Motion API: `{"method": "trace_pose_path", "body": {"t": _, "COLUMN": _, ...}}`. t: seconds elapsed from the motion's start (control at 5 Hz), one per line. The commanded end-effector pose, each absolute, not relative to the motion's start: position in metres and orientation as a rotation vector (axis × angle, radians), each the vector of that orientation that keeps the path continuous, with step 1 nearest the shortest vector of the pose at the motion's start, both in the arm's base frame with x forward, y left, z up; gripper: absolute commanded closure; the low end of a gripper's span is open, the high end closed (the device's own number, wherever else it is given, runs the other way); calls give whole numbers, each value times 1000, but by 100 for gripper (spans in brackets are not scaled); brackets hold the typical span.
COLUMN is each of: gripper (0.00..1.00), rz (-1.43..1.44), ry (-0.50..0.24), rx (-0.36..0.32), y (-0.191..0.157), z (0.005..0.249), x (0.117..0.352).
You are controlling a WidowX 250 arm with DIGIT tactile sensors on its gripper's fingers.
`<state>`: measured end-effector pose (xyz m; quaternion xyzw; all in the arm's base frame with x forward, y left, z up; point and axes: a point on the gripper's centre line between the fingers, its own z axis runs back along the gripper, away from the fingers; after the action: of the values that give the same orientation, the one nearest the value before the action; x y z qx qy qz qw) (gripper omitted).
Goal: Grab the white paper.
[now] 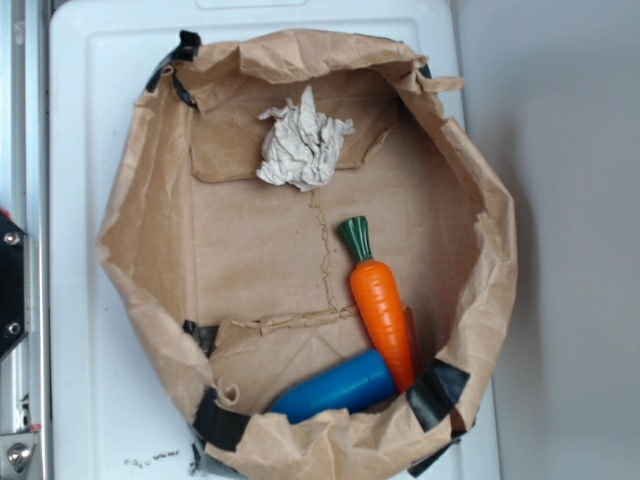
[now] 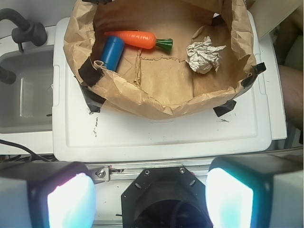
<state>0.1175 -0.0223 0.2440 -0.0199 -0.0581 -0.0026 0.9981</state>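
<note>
- Exterior view: a brown paper bag (image 1: 150,230), opened wide with its rim rolled down and patched with black tape (image 1: 437,392), sat on a white lid (image 1: 75,150).
- The white paper (image 1: 300,143), a crumpled wad with pointed creases, lay on the bag's floor near the far wall, touching nothing else.
- An orange carrot (image 1: 381,305) with a green top lay toward the near right side, well apart from the wad; its tip met a blue cylinder (image 1: 335,388) lying along the near wall.
- No part of the arm's tool appeared in this view.
- Wrist view: the gripper (image 2: 149,202) hung outside the bag, above the near edge of the white lid, its two fingers (image 2: 69,197) spread wide apart with nothing between them.
- From there, the white paper (image 2: 203,54) rested at the right of the bag's floor, well away from the fingers.
- The carrot (image 2: 135,39) and blue cylinder (image 2: 111,52) lay at the left of the bag, touching each other.
- A grey sink (image 2: 23,95) sat beside the lid on the left.
</note>
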Motion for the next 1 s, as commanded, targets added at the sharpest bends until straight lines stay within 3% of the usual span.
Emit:
{"method": "trace_pose_path", "body": {"t": 0.0, "gripper": 0, "rz": -5, "ry": -116, "rx": -40, "y": -22, "z": 244, "x": 118}}
{"method": "trace_pose_path", "body": {"t": 0.8, "gripper": 0, "rz": 160, "ry": -133, "rx": -21, "y": 21, "z": 218, "x": 226}}
